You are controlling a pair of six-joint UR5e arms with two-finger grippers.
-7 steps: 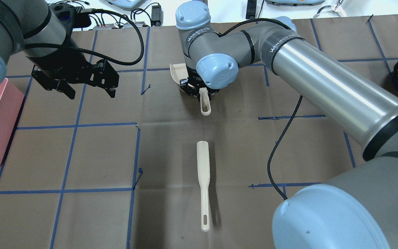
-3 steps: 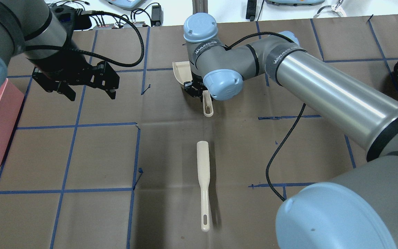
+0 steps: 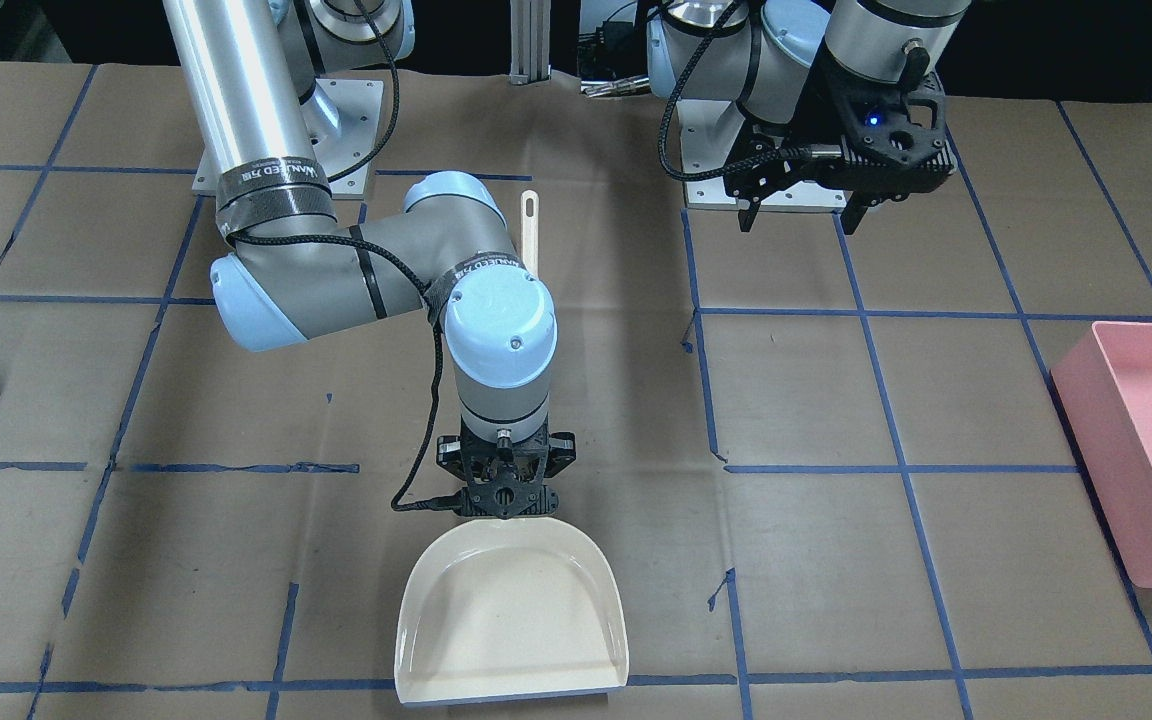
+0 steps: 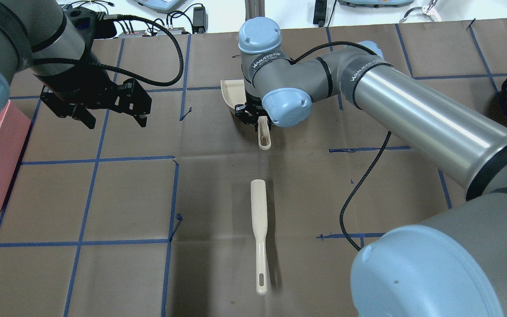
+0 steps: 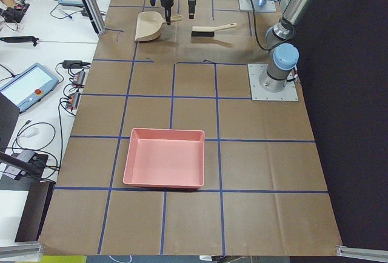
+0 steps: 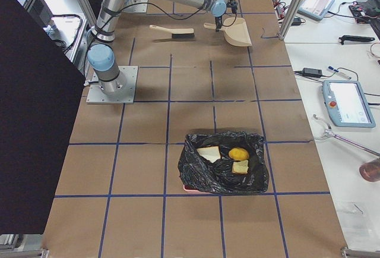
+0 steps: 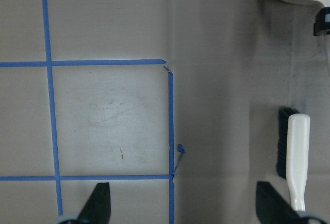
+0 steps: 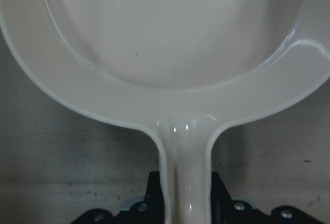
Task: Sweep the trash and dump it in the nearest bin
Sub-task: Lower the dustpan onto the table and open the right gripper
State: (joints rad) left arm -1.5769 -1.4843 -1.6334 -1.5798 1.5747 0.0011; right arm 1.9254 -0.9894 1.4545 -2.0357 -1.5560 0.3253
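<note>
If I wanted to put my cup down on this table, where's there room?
Bare paper lies between the pink tray and the brush, and between the brush and the black bag. It is crowded at the dustpan, gripped by the right pincer, with the left pincer hovering nearby.

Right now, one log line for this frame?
right gripper: shut on dustpan | left gripper: open, hovering | brush: on table | trash: in black bag

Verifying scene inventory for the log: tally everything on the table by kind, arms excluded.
bread pieces: 2
fruit: 1
bins: 2 (pink bin, black-bagged bin)
dustpan: 1
brush: 1
Total: 7
</note>
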